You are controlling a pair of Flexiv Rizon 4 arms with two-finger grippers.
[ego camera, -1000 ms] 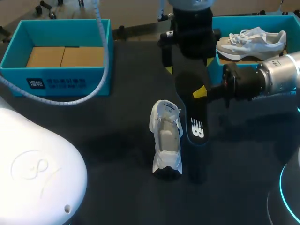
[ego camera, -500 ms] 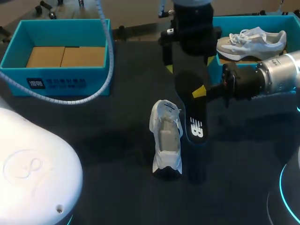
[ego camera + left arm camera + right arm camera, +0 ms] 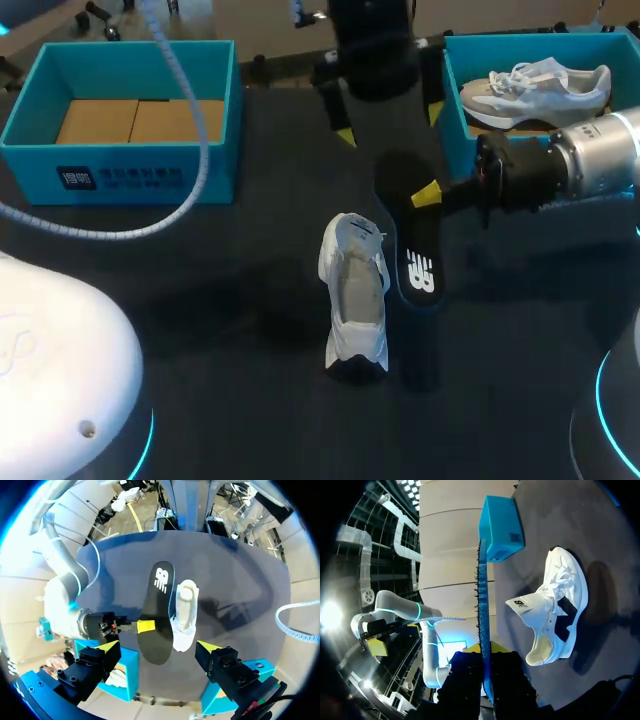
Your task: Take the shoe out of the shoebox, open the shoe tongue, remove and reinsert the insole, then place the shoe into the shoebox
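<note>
Right gripper (image 3: 428,196) is clenched on one end of the black insole (image 3: 412,250), holding it off the table (image 3: 240,340), printed face up, just beside the white shoe (image 3: 353,295). That shoe stands with its tongue pulled open and its inside bare, probably so the insole can slide back in. Left gripper (image 3: 388,122) hangs empty over the far side, fingers spread wide, likely clear of the work. At the right, the blue shoebox (image 3: 452,70) holds a second shoe (image 3: 535,88).

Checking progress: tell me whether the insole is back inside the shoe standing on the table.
No: the right end effector holds the insole beside the shoe.
</note>
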